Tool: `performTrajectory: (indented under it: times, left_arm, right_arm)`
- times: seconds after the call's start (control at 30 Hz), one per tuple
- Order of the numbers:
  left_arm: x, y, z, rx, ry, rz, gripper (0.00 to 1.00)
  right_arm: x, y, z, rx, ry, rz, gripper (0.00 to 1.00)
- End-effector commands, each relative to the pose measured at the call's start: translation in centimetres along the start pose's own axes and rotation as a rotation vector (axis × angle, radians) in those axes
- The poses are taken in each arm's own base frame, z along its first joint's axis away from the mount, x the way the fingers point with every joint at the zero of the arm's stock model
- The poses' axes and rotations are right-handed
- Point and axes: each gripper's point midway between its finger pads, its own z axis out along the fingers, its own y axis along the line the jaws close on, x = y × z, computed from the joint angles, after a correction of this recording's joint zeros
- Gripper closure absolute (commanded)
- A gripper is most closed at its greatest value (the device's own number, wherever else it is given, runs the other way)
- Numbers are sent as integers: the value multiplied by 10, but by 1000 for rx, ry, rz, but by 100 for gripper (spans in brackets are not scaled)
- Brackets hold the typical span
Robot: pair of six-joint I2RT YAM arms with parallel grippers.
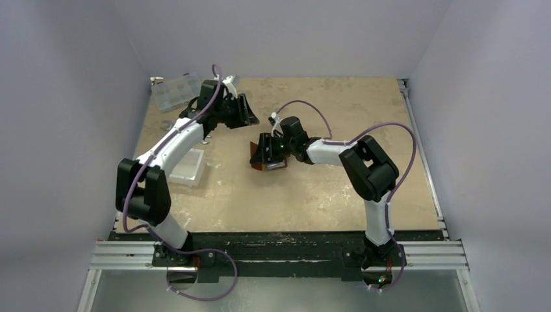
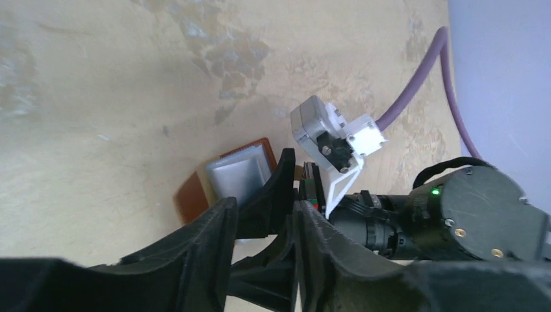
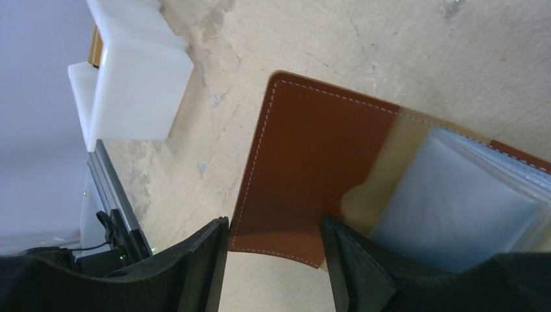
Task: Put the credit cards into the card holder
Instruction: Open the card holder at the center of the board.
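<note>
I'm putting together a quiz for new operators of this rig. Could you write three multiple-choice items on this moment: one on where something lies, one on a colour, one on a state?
1. Where does the white tray lie?
A. at the far right corner
B. on the left side, next to the left arm
C. dead centre

2. What colour is the leather of the card holder?
A. black
B. green
C. brown

3. How does the card holder lie?
A. open, with its clear sleeves showing
B. snapped shut
C. standing on edge

Key:
1 B, the top view shows it close by that arm.
2 C, the right wrist view shows brown stitched leather.
3 A, the flap is spread flat and the sleeves are exposed.
</note>
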Motion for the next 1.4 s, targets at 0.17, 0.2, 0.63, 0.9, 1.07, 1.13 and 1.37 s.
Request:
performTrajectory:
  times: [0.17,0.2,0.63,0.9,1.07,1.13,1.37]
  left_arm:
    - [77,14,59,97,234,-118,77]
    - [85,21,62,81,253,-128,82]
    - [147,71,62,-67,371,-116,92]
    - [160,80,60,-99,398,-127,96]
    - [161,82,62,-103,402,-131,97]
    - [161,82,62,-103,402,-131,97]
    - [162,82,61,-108,398,-134,98]
  right_arm:
    - [-12,7,-12,3,-35,-37,41]
    - [-14,8,-15,10,-44,-41,42]
    - [-36,-33,-63,191,-100,-51,36]
    - [-28,-52,-64,229,-71,-34,37]
    - [-25,-49,-57,193,-62,-15,36]
    - [-22,-48,-52,172,-52,-3,36]
    - [-23,-62,-54,266,-56,-24,32]
